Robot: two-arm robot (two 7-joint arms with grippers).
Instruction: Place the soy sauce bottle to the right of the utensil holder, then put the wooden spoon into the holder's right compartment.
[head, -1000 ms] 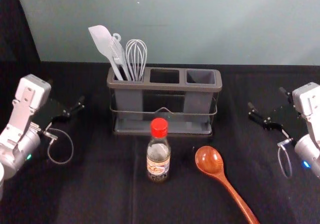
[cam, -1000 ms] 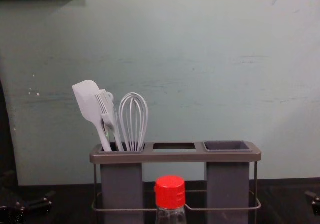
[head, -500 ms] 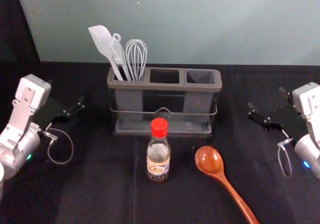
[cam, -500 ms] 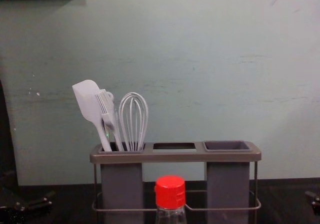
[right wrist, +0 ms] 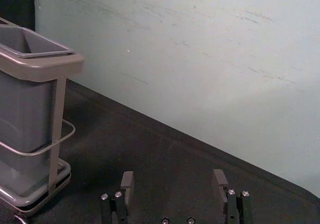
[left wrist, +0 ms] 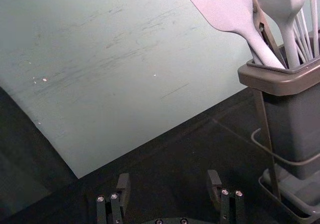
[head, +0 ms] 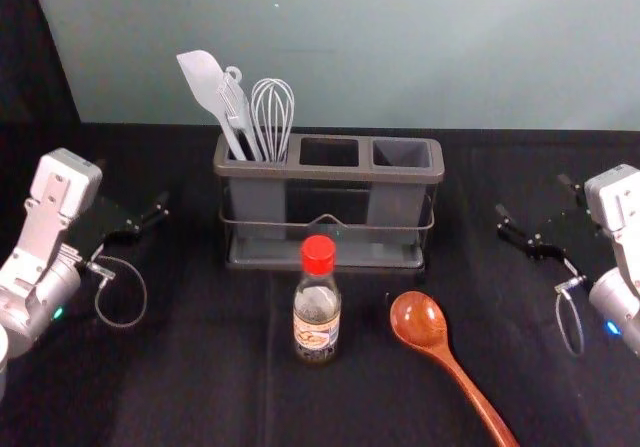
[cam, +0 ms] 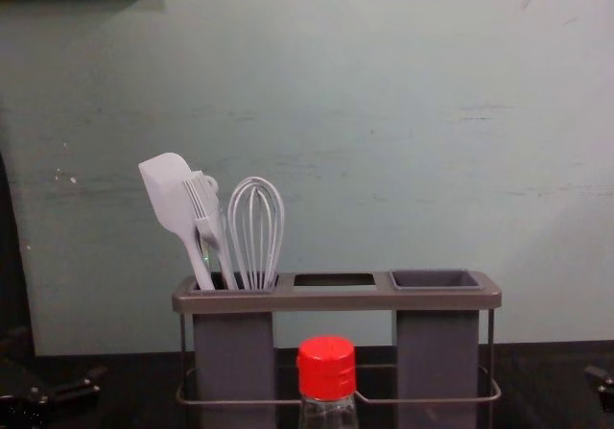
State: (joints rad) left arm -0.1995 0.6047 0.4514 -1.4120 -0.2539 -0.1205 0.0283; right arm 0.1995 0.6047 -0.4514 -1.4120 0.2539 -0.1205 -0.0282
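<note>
right gripper (head: 532,195) out at the right, fingers spread apart; left gripper (head: 132,184) out at the left, fingers apart too; inward from the right gripper and nearer the robot, wooden spoon (head: 420,322) lying flat; farther inward, soy sauce bottle (head: 317,317) upright; between both grippers, behind the bottle, utensil holder (head: 330,174), whisk (head: 272,117) in its left compartment
</note>
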